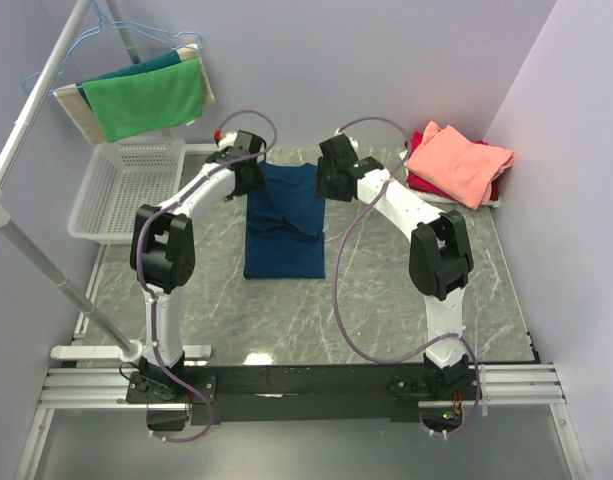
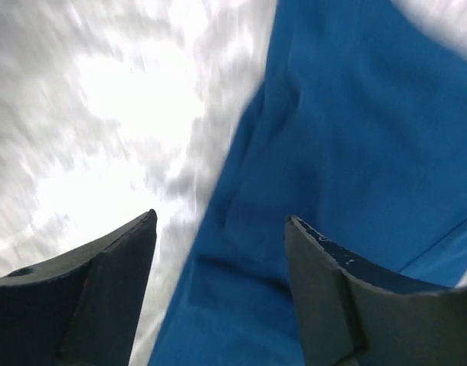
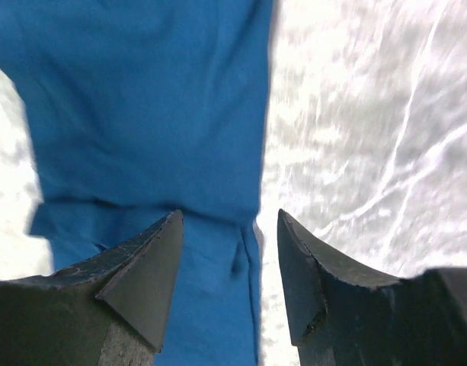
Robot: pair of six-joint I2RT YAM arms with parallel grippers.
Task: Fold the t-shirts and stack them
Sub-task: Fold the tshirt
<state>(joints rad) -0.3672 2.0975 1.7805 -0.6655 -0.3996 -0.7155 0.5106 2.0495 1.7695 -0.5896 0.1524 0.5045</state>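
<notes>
left fingers [image 2: 103, 290] apart, empty; right fingers [image 3: 134, 282] apart, empty; navy t-shirt [image 1: 283, 235] beneath both

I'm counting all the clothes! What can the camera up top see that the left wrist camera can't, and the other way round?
Only the top camera shows the hanging green cloth, the white basket, and the salmon-pink t-shirt lying on the red t-shirt in the far right corner. Only the left wrist camera shows, up close, the left pincer open and holding nothing, just above the shirt's edge. Both show the navy-blue t-shirt on the grey marble table.
</notes>
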